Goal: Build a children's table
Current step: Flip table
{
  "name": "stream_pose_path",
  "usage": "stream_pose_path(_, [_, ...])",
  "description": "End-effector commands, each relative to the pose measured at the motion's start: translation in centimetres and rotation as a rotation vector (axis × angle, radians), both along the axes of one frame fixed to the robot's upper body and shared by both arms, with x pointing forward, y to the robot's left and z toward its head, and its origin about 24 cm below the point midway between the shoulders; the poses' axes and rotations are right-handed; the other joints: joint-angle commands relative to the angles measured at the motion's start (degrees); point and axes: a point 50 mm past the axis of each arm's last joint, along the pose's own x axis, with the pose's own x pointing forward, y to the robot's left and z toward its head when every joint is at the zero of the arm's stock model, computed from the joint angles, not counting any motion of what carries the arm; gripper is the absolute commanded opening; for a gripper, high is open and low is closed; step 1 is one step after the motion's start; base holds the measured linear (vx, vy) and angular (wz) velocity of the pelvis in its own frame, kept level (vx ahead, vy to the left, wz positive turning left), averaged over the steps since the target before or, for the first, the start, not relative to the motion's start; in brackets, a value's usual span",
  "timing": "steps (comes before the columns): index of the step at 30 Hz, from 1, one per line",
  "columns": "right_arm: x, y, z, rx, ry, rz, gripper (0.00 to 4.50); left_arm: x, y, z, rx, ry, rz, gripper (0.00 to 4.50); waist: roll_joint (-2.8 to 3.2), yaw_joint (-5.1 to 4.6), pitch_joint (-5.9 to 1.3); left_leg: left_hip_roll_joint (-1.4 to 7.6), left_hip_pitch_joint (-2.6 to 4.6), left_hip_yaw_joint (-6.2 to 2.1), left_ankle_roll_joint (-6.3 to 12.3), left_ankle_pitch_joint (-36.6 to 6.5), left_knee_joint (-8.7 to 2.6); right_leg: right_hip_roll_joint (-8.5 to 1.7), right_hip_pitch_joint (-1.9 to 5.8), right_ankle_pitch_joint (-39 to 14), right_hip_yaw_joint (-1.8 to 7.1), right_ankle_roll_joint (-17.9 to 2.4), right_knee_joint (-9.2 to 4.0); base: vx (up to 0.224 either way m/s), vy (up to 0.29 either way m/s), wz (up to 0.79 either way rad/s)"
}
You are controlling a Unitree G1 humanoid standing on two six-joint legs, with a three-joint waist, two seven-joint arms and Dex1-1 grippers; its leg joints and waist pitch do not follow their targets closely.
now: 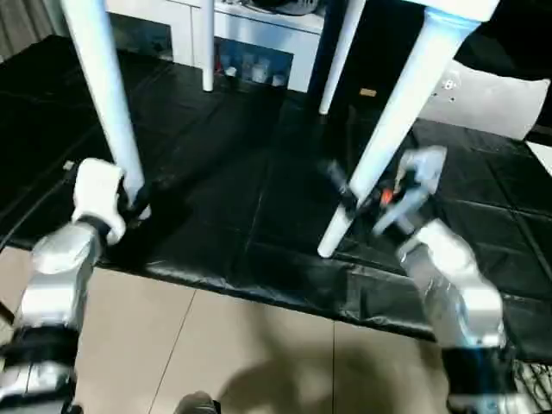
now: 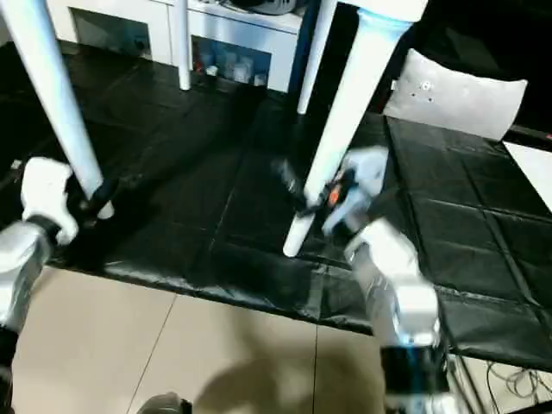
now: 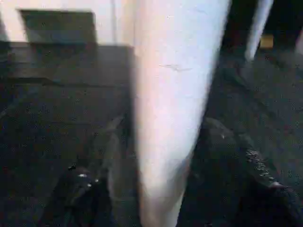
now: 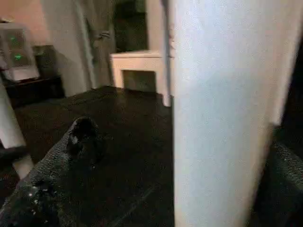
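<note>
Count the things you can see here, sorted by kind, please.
White table legs: 4
Robot tools: 2
Grey pillow: 1
White cabinet: 1
Black floor mat: 1
Total: 9

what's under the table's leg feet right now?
The four legs stand on the black floor mat, which covers the floor beneath; beige tile shows at its near edge. The tabletop is mostly out of frame.
</note>
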Motion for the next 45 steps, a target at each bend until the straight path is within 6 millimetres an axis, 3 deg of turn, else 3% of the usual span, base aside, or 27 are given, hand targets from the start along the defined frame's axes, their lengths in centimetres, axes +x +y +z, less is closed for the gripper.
stream_pose_path(1, [-0.5,-1.1,0.5,0.012,-0.033,-0.083,4.50,-0.7,0.2,1.1,-0.045,-0.077,-0.006,2.97,2.36,-0.06,-3.60,4.04,2.81,-2.62,-6.79,-25.0,-5.56,-5.79,0.85,-12.5,2.98,-7.7,-4.76,0.000,0.000,0.00])
stream_pose_path(5, [-1.4,-2.3,-0.4,0.038,-0.008,-0.194,4.50,-2.9,0.0,2.2,-0.066,-0.129,-0.032,2.97,3.81,-0.30,-3.25,3.83,3.33,-3.03,-7.80,-31.2,-5.55,-5.66,0.28,-18.3,3.04,-7.4,-5.26,0.000,0.000,0.00])
stream_pose_path(7, [-2.2,-3.0,-0.5,0.039,-0.009,-0.224,4.50,-3.9,-0.9,2.5,-0.068,-0.128,-0.067,2.97,3.57,-0.34,-2.78,4.02,3.15,-3.03,-7.48,-32.6,-5.71,-5.62,0.30,-20.0,3.14,-7.1,-5.74,0.000,0.000,0.00])
stream_pose_path(8, [-2.7,-3.6,-0.4,0.035,-0.012,-0.254,4.50,-4.4,-1.7,2.6,-0.066,-0.114,-0.080,2.97,4.90,-0.29,-2.45,4.13,3.99,-3.20,-8.16,-37.1,-5.38,-5.78,-0.44,-24.0,3.33,-6.8,-6.38,0.000,0.000,0.00])
stream_pose_path(11, [-4.1,-4.4,0.2,0.031,-0.023,-0.298,4.50,-5.2,-3.9,2.7,-0.046,-0.077,-0.093,2.97,4.51,-0.34,-1.78,3.87,5.05,-3.75,-8.00,-42.1,-5.40,-5.67,-0.39,-34.7,2.77,-4.0,-7.85,0.000,0.000,0.00])
stream_pose_path(16, [-5.4,-3.1,-0.5,-0.079,0.112,-0.227,4.50,-5.5,-9.8,3.8,-0.078,-0.076,-0.145,2.97,4.84,-1.00,-1.41,3.59,4.06,-4.17,-7.73,-39.9,-5.80,-5.56,0.57,-38.5,2.32,-1.3,-8.31,0.000,0.000,0.00])
stream_pose_path(18, [-5.2,-2.9,-0.5,-0.084,0.125,-0.234,4.50,-5.2,-10.2,3.9,-0.095,-0.068,-0.141,2.97,4.97,-1.75,-1.13,3.05,4.50,-4.47,-7.51,-41.2,-5.14,-5.73,0.57,-44.6,0.71,0.6,-9.90,-0.053,0.013,-0.15])
stream_pose_path(19, [-5.0,-2.8,-0.4,-0.096,0.123,-0.243,4.50,-5.0,-10.4,4.0,-0.097,-0.063,-0.143,2.97,6.00,-2.09,-0.90,3.11,4.59,-4.81,-7.95,-43.2,-5.37,-5.35,0.79,-44.4,-0.13,0.8,-9.95,-0.056,0.013,-0.16])
stream_pose_path(20, [-4.8,-2.6,-0.3,-0.115,0.123,-0.245,4.50,-4.8,-10.5,3.9,-0.100,-0.053,-0.147,2.97,6.61,-2.94,-0.77,4.20,2.49,-4.97,-8.21,-49.1,-8.51,-3.20,3.47,-38.7,-2.42,0.4,-7.20,-0.033,0.019,-0.21])
stream_pose_path(21, [-4.7,-2.5,-0.2,-0.131,0.125,-0.240,4.50,-4.7,-10.5,3.8,-0.102,-0.040,-0.150,2.97,7.23,-1.89,-1.37,5.19,-1.70,-4.88,-8.48,-52.7,-11.73,-2.17,7.78,-26.7,-1.59,-1.1,2.61,-0.110,0.020,-0.09])
stream_pose_path(22, [-4.5,-2.3,-0.1,-0.180,0.132,-0.232,4.50,-4.5,-10.3,3.3,-0.085,-0.013,-0.149,2.97,8.48,1.09,-0.97,3.57,-4.56,-0.42,-9.31,-55.8,-14.48,0.32,7.14,-13.4,-2.32,-2.4,7.29,-0.110,0.020,-0.09])
stream_pose_path(23, [-4.4,-2.3,-0.1,-0.192,0.136,-0.237,4.50,-4.5,-10.1,3.2,-0.080,0.002,-0.140,2.97,4.32,0.19,-2.17,2.53,0.86,-0.44,-7.05,-41.5,-9.40,-2.52,3.41,-31.4,3.54,0.5,3.33,-0.092,-0.066,0.02])
stream_pose_path(24, [-4.4,-2.4,-0.3,-0.209,0.150,-0.247,4.50,-4.5,-10.0,3.1,-0.079,0.014,-0.126,2.97,2.85,-1.48,0.32,-2.27,6.93,-4.75,-4.24,-14.4,9.92,-10.17,-6.95,-67.4,4.51,1.4,-12.73,0.017,-0.085,-0.13])
stream_pose_path(25, [-4.4,-2.7,-0.7,-0.237,0.162,-0.264,4.50,-4.6,-9.9,2.8,-0.074,0.035,-0.109,2.97,3.98,-1.39,-0.66,-2.31,3.50,-6.64,-2.66,-6.4,9.40,-11.43,-2.52,-68.8,6.53,-0.4,-11.89,0.017,-0.085,-0.13])
stream_pose_path(26, [-4.4,-2.8,-0.9,-0.245,0.166,-0.269,4.50,-4.6,-9.9,2.8,-0.071,0.041,-0.105,2.97,3.71,-1.09,0.01,-1.66,1.58,-7.65,-4.49,-7.8,7.92,-11.40,1.02,-61.6,3.97,-1.2,-9.68,0.015,0.020,-0.22])
stream_pose_path(27, [-4.6,-2.7,-1.4,-0.260,0.194,-0.282,4.50,-5.0,-9.7,2.5,-0.055,0.059,-0.104,2.97,4.45,-0.67,-0.62,-0.82,3.48,-7.67,-5.23,-12.4,5.50,-10.09,0.92,-56.4,2.99,-1.8,-8.66,0.000,0.000,0.00])
stream_pose_path(28, [-4.6,-2.7,-1.6,-0.265,0.205,-0.286,4.50,-5.0,-9.7,2.3,-0.054,0.071,-0.107,2.97,6.33,-0.68,-1.16,1.27,5.01,-7.74,-6.56,-24.8,-0.68,-4.72,0.11,-38.6,1.50,-3.5,-5.76,0.000,0.000,0.00])
stream_pose_path(29, [-4.7,-2.6,-1.9,-0.272,0.223,-0.291,4.50,-5.1,-9.6,2.1,-0.055,0.091,-0.112,2.97,7.16,-2.00,-1.88,2.93,3.60,-9.28,-6.91,-33.7,-3.42,-3.77,2.40,-23.4,1.21,-4.3,-3.25,0.000,0.000,0.00])
stream_pose_path(30, [-4.8,-2.4,-2.1,-0.265,0.231,-0.283,4.50,-5.2,-9.5,1.7,-0.053,0.107,-0.115,2.97,8.02,-2.40,-1.82,3.08,2.77,-9.34,-6.63,-35.1,-4.77,-4.05,3.57,-12.8,1.15,-5.7,-3.34,0.000,0.000,0.00])
stream_pose_path(31, [-4.8,-2.0,-2.1,-0.240,0.220,-0.240,4.50,-5.3,-9.4,1.3,-0.058,0.120,-0.141,2.97,7.87,-2.66,-2.10,3.08,2.77,-9.41,-6.18,-34.3,-4.82,-4.52,4.11,-10.8,1.11,-6.1,-3.42,0.000,0.000,0.00])
stream_pose_path(33, [-4.9,-1.8,-2.1,-0.226,0.212,-0.213,4.50,-5.3,-9.3,1.0,-0.062,0.126,-0.157,2.97,7.95,-2.87,-1.54,2.63,2.50,-8.70,-6.14,-34.6,-5.08,-5.46,4.05,-17.1,1.26,-5.8,-5.02,0.000,0.000,0.00])
stream_pose_path(34, [-5.4,-1.0,-2.1,-0.179,0.182,-0.102,4.50,-5.7,-9.5,0.7,-0.082,0.112,-0.233,2.97,7.41,-3.11,-1.29,2.18,3.54,-8.05,-6.25,-37.7,-4.58,-6.56,3.39,-29.6,1.45,-4.1,-7.37,0.000,0.000,0.00])
stream_pose_path(35, [-5.9,-0.8,-2.0,-0.159,0.168,-0.053,4.50,-6.1,-9.7,0.6,-0.096,0.109,-0.270,2.97,8.55,-2.95,-1.02,2.30,3.40,-8.32,-6.28,-37.8,-4.74,-6.95,3.43,-31.6,1.59,-3.9,-7.33,0.000,0.000,0.00])
stream_pose_path(39, [-7.9,-0.3,-2.3,-0.183,0.149,0.159,4.50,-7.3,-10.2,0.2,-0.095,0.109,-0.455,2.97,8.29,-2.20,-2.46,2.74,2.18,-7.24,-2.38,-21.6,-4.81,-6.55,4.16,-17.5,2.35,-6.2,-6.32,0.013,-0.005,0.01])
stream_pose_path(41, [-8.4,-0.3,-2.7,-0.197,0.153,0.210,4.50,-8.1,-10.6,0.0,-0.086,0.120,-0.519,2.97,8.03,-2.16,-2.31,2.79,2.14,-6.77,-1.62,-20.1,-4.77,-6.24,3.85,-15.2,2.38,-7.3,-6.08,0.062,-0.022,0.05])
stream_pose_path(42, [-9.0,-0.1,-3.3,-0.245,0.141,0.348,4.50,-9.3,-11.1,-0.3,-0.090,0.162,-0.634,2.97,6.82,-2.04,-2.72,2.71,1.69,-6.24,-0.29,-17.6,-4.52,-6.38,4.26,-12.8,2.42,-8.2,-5.61,0.085,-0.024,-0.03])
stream_pose_path(45, [-9.7,-0.3,-4.4,-0.298,0.135,0.495,4.50,-10.6,-11.4,-1.3,-0.104,0.208,-0.713,2.97,6.82,-1.89,-3.43,2.71,1.57,-5.63,2.53,-9.8,-3.81,-5.98,4.10,-4.6,2.37,-9.4,-4.59,0.076,-0.026,-0.02])
